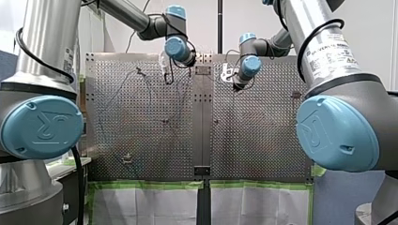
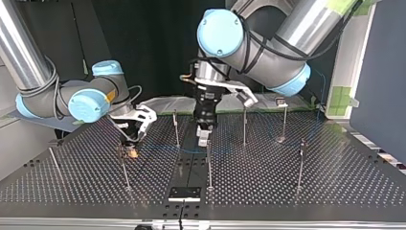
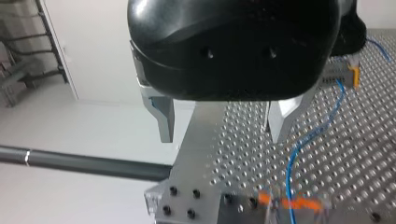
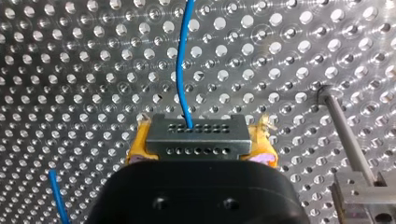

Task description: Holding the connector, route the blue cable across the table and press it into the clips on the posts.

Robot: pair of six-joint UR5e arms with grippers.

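In the right wrist view my right gripper [image 4: 200, 150] is shut on a grey connector [image 4: 196, 136], held between yellow pads [image 4: 137, 148]. The blue cable [image 4: 181, 60] leaves the connector's face and runs away over the perforated plate. In the top view that gripper [image 2: 130, 143] hangs low over the table at the left. My left gripper [image 3: 224, 135] is open, its metal fingers [image 3: 164, 122] wide apart with nothing between them. The blue cable [image 3: 299, 149] lies beside it on the plate. In the top view my left gripper [image 2: 204, 136] points down near the table's middle.
Several thin posts stand on the plate, such as a post [image 2: 244, 125] beside my left gripper and a post [image 2: 300, 163] at the top view's right. A post with a clip [image 4: 348, 140] stands close beside my right gripper. A central rail [image 1: 202, 122] divides the table.
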